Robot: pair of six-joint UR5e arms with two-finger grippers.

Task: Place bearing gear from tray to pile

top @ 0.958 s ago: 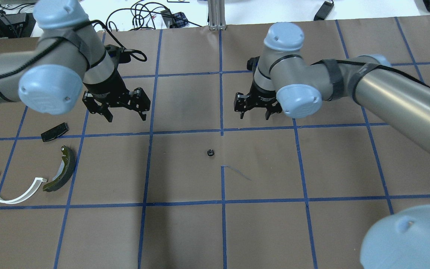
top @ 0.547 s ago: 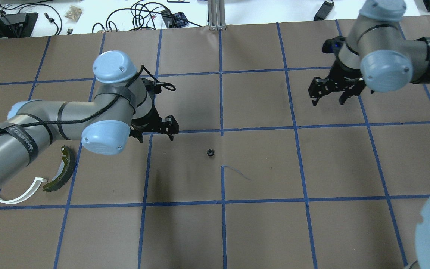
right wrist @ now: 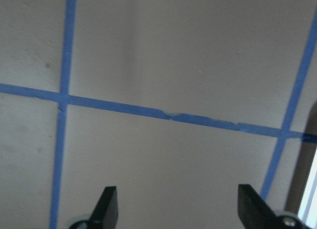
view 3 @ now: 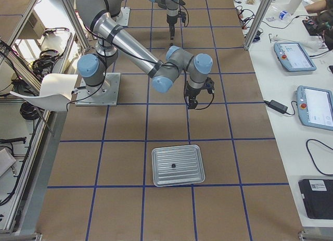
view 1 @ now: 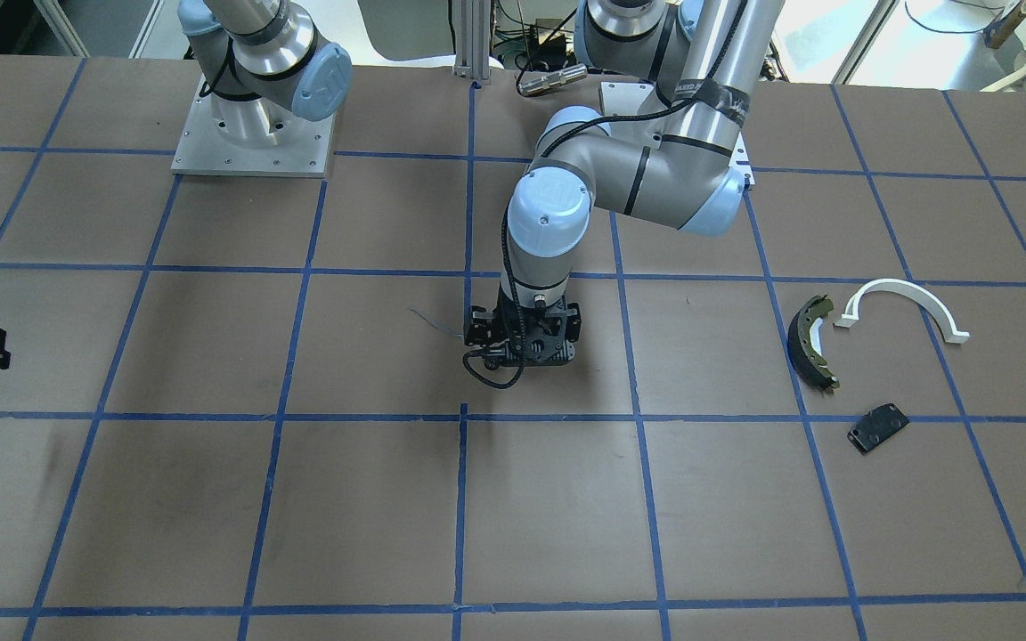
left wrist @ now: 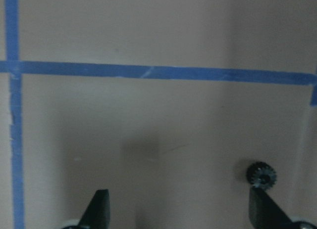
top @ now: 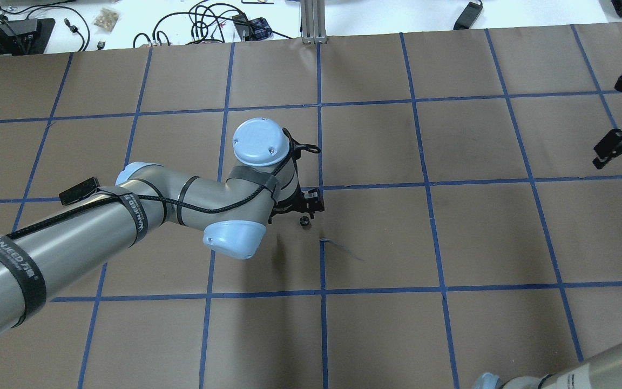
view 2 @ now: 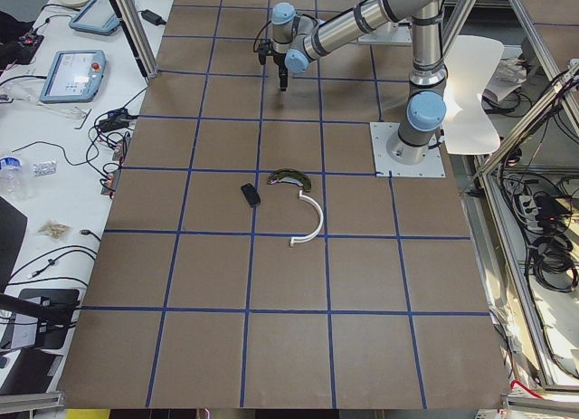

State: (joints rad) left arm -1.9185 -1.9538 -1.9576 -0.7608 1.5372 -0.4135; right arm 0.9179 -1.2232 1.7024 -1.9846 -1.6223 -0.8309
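Observation:
The small black toothed bearing gear (top: 304,221) lies on the brown table near its centre. My left gripper (top: 303,208) hangs just above it, open and empty. In the left wrist view the gear (left wrist: 261,174) sits just ahead of the right-hand fingertip (left wrist: 263,209). The pile lies on my left: olive brake shoe (view 1: 811,343), white arc (view 1: 905,307), black plate (view 1: 878,427). My right gripper (top: 616,156) is open and empty at the far right edge. The metal tray (view 3: 177,165) shows whole only in the exterior right view, with a small dark thing in it.
Blue tape lines grid the brown table (top: 376,335). In the overhead view my left arm (top: 100,227) covers the brake shoe and white arc; only the black plate (top: 79,190) shows. Cables (top: 208,21) lie beyond the table's far edge.
My left arm has swung right from near the pile to the table's centre, over the gear. My right arm has pulled back from the centre to the far right edge. The gear has not moved.

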